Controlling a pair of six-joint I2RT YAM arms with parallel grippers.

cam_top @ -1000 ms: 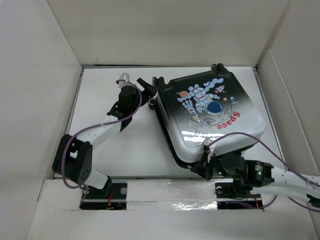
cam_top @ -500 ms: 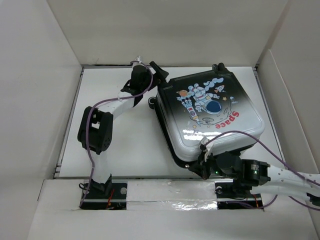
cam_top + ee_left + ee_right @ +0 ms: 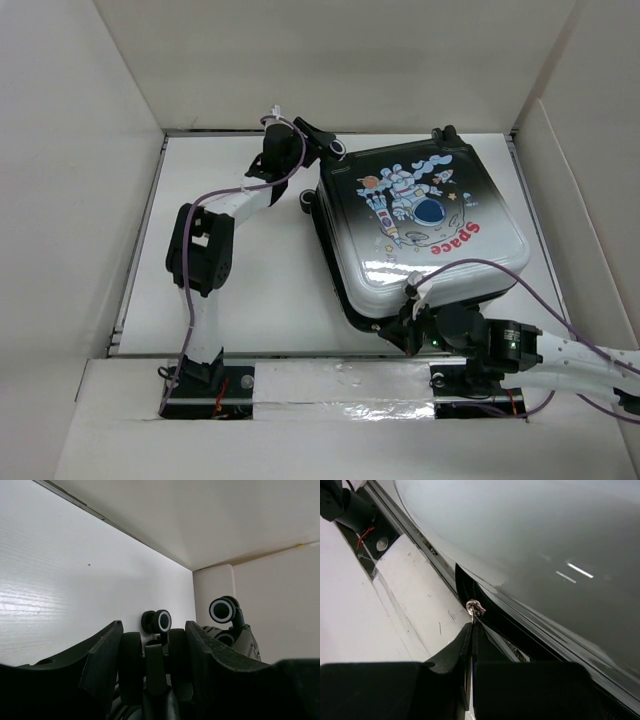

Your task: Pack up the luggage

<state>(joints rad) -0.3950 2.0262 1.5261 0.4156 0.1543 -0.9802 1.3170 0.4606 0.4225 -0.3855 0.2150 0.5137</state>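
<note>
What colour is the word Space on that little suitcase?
The Space lettering is red; top external view.

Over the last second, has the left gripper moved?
Yes. The left gripper has swung toward the back wall, ending up at the wheel on the far-left corner of the luggage.

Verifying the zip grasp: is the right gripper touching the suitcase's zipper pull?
Touching. The right wrist view shows the right gripper shut, with the metal zipper pull pinched at its tips, along the suitcase seam.
</note>
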